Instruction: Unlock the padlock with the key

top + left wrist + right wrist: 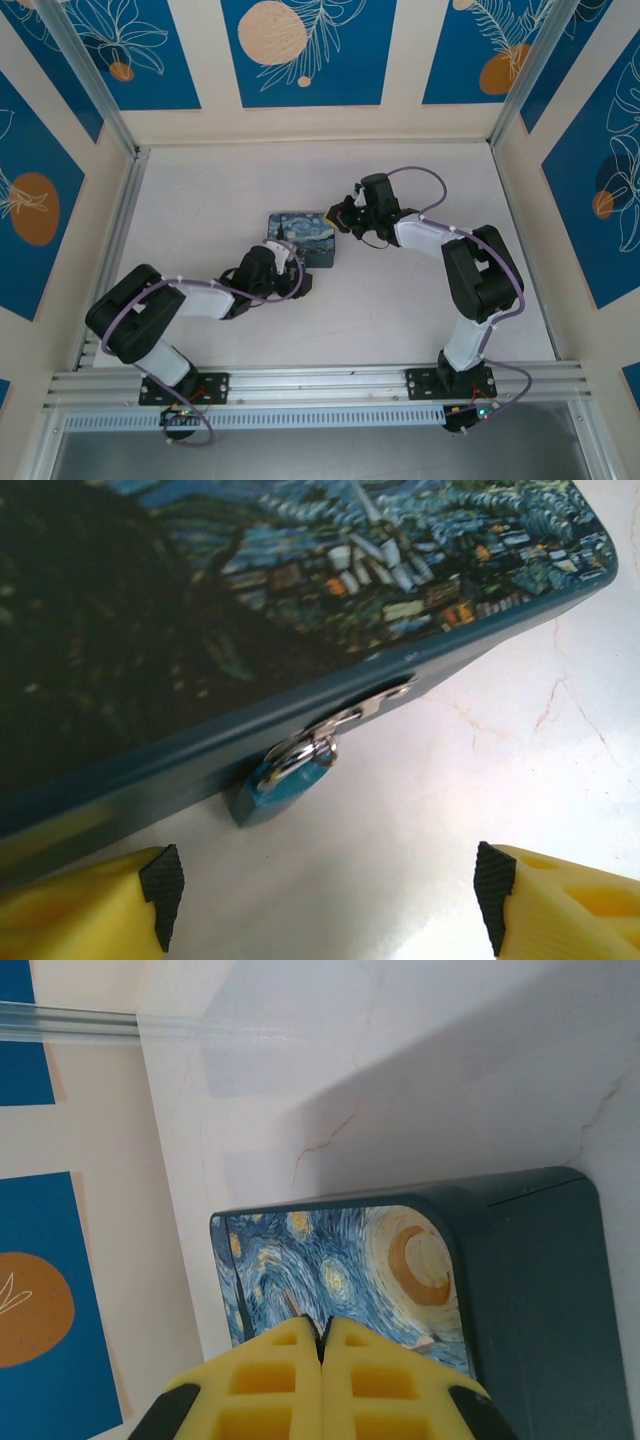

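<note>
Black-and-white arms with looping lilac cables carry yellow, black-padded gripper fingers.

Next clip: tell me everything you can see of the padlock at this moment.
The padlock is tiny, with a glossy teal-blue body and a thin silvery metal shackle. The shackle looks closed and passes through the metal hasp on the side wall of the painted tin. The body hangs tilted against that wall, low over the white table; whether it rests on it is unclear. It sits ahead of the left gripper, in line with the gap between its open jaws, untouched by them.
</note>
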Controlling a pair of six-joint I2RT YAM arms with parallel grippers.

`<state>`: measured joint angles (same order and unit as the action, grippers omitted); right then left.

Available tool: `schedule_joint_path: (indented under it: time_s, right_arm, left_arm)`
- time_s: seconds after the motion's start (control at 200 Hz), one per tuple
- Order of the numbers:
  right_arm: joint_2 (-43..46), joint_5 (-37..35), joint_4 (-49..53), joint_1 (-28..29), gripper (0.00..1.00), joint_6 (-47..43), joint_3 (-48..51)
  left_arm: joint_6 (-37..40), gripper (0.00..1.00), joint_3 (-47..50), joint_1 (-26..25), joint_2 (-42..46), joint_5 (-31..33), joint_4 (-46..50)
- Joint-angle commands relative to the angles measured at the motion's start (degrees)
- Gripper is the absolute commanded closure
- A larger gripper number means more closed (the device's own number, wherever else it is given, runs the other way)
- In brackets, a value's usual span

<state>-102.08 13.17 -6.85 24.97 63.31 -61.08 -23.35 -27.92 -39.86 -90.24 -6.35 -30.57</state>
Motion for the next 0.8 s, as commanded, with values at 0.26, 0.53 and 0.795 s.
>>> schedule_joint_path:
  time_s: [0.26, 0.53, 0.795]
  right_arm:
    - [-1.0, 0.7, 1.3, 1.1, 1.0, 0.3, 0.3]
    - [-1.5, 0.0, 2.3, 1.5, 1.0, -0.1, 0.0]
    - [-2.6, -0.3, 2.7, 1.4, 1.0, -0.6, -0.3]
  left_arm:
    - [4.2, 0.24, -3.8, -4.5, -7.2, 8.7, -6.7]
    - [-0.8, 0.24, -5.2, -5.3, -10.8, 7.3, -12.4]
    - [-8.2, 0.23, -5.1, -5.1, -8.8, 2.7, -17.9]
